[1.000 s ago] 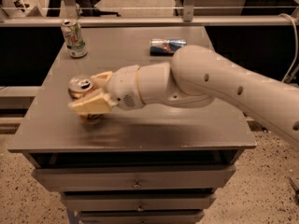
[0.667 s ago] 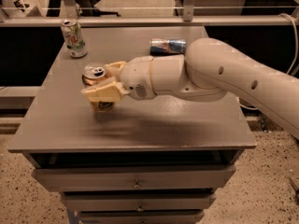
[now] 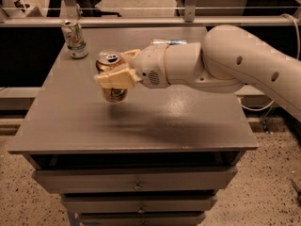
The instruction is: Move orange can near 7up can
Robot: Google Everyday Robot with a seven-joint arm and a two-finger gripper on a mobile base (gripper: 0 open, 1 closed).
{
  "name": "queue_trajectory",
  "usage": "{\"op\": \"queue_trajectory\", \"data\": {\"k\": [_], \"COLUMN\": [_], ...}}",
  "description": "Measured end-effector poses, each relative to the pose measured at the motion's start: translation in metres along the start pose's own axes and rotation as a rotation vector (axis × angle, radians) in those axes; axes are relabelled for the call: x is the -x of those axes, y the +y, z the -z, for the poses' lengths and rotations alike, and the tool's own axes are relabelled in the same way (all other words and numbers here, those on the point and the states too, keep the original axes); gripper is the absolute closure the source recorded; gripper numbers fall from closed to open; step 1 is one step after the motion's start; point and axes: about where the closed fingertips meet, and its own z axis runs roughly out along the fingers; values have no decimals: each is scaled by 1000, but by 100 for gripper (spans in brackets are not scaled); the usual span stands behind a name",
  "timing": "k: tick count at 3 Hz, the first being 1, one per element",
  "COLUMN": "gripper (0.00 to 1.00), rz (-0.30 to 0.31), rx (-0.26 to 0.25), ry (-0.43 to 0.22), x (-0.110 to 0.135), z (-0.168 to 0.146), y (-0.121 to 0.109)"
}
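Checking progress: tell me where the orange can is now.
Camera view: the orange can is clamped in the gripper above the table's left half, short of the 7up can at the back-left corner.

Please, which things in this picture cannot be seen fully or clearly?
- Orange can, camera view: the pincer, shut on it over the left half of the table, covers its middle and logo.
- Blue can, camera view: the arm hides most of it.
- 7up can, camera view: its lettering is too small to read.
- Arm, camera view: the right edge cuts off its base.
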Motion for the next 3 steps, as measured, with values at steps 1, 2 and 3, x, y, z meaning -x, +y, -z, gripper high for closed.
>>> {"op": "queue_trajectory", "data": {"k": [1, 2, 3], "gripper": [100, 100, 100], "rz": [10, 31, 66], "rx": [-20, -39, -50], "ry": [-18, -30, -44], "x": [0, 3, 13], "z": [-20, -53, -86], "y": [-27, -67, -104]}}
